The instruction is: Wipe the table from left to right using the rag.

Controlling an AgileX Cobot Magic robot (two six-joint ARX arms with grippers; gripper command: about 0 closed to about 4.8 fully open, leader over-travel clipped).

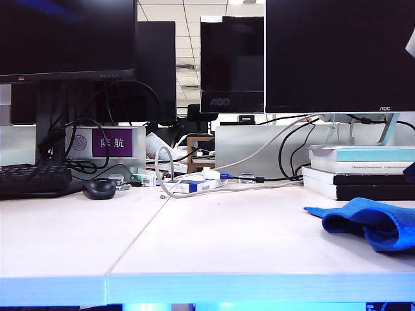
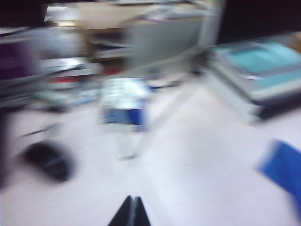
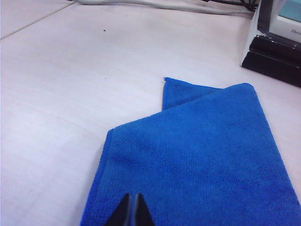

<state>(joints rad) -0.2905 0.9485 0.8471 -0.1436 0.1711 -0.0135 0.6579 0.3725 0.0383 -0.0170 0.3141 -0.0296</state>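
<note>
The blue rag [image 1: 369,220] lies rumpled on the right side of the white table [image 1: 214,240], near the front edge. In the right wrist view my right gripper [image 3: 131,195] is shut, its tips hovering just over the folded rag [image 3: 202,155], with nothing seen pinched between them. The left wrist view is blurred by motion. There my left gripper [image 2: 133,198] is shut and empty above bare table [image 2: 197,165] near the seam, and the rag [image 2: 284,169] is a blue smear well off to its side. Neither gripper shows in the exterior view.
A black mouse [image 1: 99,188] and a keyboard [image 1: 32,178] sit at the back left. Cables and small boxes [image 1: 194,184] clutter the back middle. A stack of books [image 1: 360,172] stands right behind the rag. Monitors line the rear.
</note>
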